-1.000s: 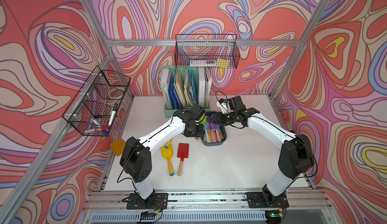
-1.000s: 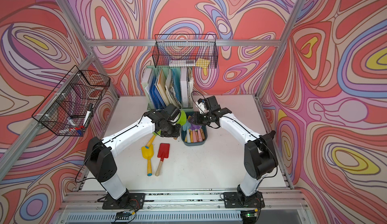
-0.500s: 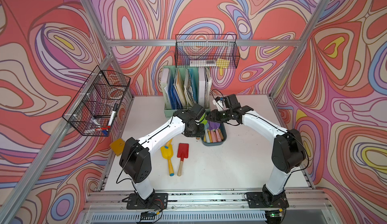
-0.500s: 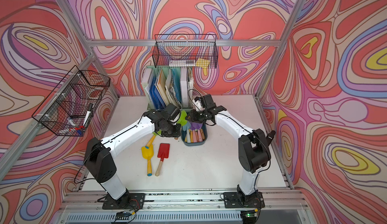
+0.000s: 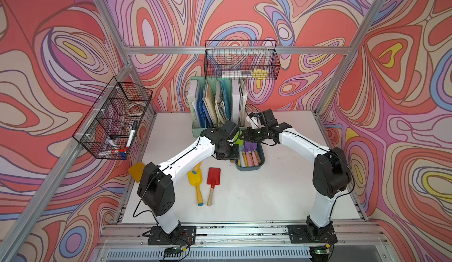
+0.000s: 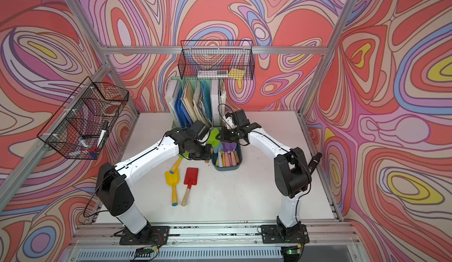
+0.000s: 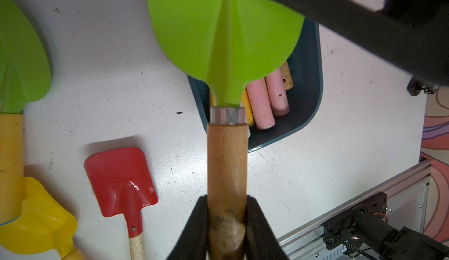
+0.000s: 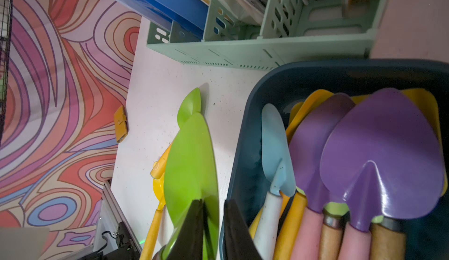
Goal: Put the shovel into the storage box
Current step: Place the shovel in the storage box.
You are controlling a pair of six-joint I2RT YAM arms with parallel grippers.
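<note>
Far left, on the wall: black wire basket [image 5: 112, 123] with markers in it. Below it, at the edge of the bench [image 5: 281, 199], a small yellow card holder [image 5: 136, 171]. On the bench beside the left arm, lying flat side by side, close but apart: yellow plastic shovel [image 5: 195, 179] with a blue-tipped handle, and red metal shovel [image 5: 213, 175] with a wooden handle. Both blades point toward the back wall. A second green-bladed shovel [image 7: 23, 52] with a yellow handle lies partly beneath the left arm. Left tool [image 7: 227, 198]: clamped on the wooden handle of the green shovel [image 7: 223, 28], both fingers pressed against the wood near its end. That shovel is aloft, clear of the bench, its blade ahead of the tool and overlapping the left rim of the storage box [image 5: 250, 169]; it is not lying in the box. Against the back wall, mint-green file holder [image 5: 195, 129] stuffed with folders. Storage box just in front of it: dark teal, holding purple shovels [image 8: 381, 161], a light blue shovel [image 8: 274, 147] and yellow blades, handles toward the robot. Right tool [image 8: 212, 205]: reaching in from the right to the green blade's tip. Its fingers are nearly together with the blade's edge between them, but I cannot tell whether they actually pinch it.
</note>
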